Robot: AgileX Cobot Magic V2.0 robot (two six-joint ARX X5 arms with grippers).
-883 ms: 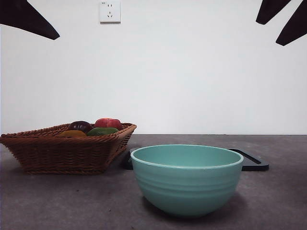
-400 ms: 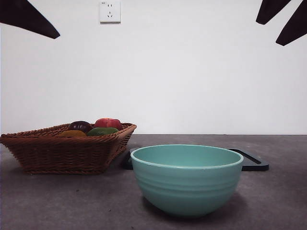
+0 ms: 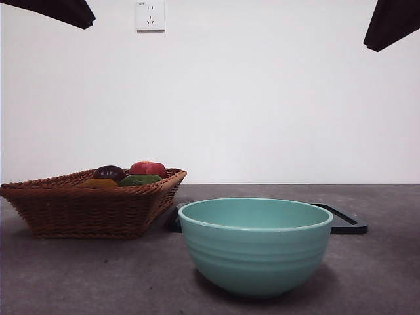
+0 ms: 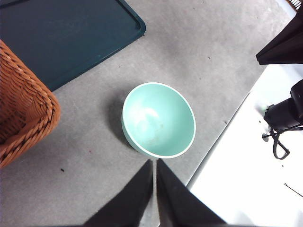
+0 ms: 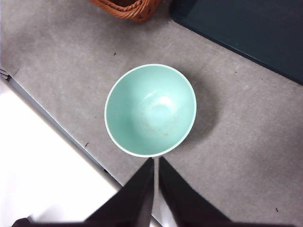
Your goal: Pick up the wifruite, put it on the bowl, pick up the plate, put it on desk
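The mint-teal bowl (image 3: pixel 256 252) stands empty on the grey desk (image 3: pixel 98 275), near and central. The orange-brown wifruite (image 3: pixel 98 183) lies in the wicker basket (image 3: pixel 85 210) at the left, among other fruit. A dark flat plate (image 3: pixel 342 222) lies on the desk behind the bowl. My left gripper (image 4: pixel 155 161) hangs high over the desk, shut and empty, with the bowl (image 4: pixel 158 120) just beyond its tips. The right gripper (image 5: pixel 156 160) is likewise shut and empty above the bowl (image 5: pixel 150 109). In the front view both arms show only as black tips at the top corners.
The basket also holds a red fruit (image 3: pixel 148 168), a green one (image 3: pixel 140 179) and a dark purple one (image 3: pixel 109 172). The dark plate (image 4: pixel 61 33) lies beside the basket (image 4: pixel 23 109). The desk's front edge (image 5: pixel 52 123) runs close to the bowl. A camera stand (image 4: pixel 281 118) sits off the desk.
Both black arm tips in the front view's top corners have drawn up and shrunk. The right corner's two tips now show as one. Bowl, basket and plate have not moved.
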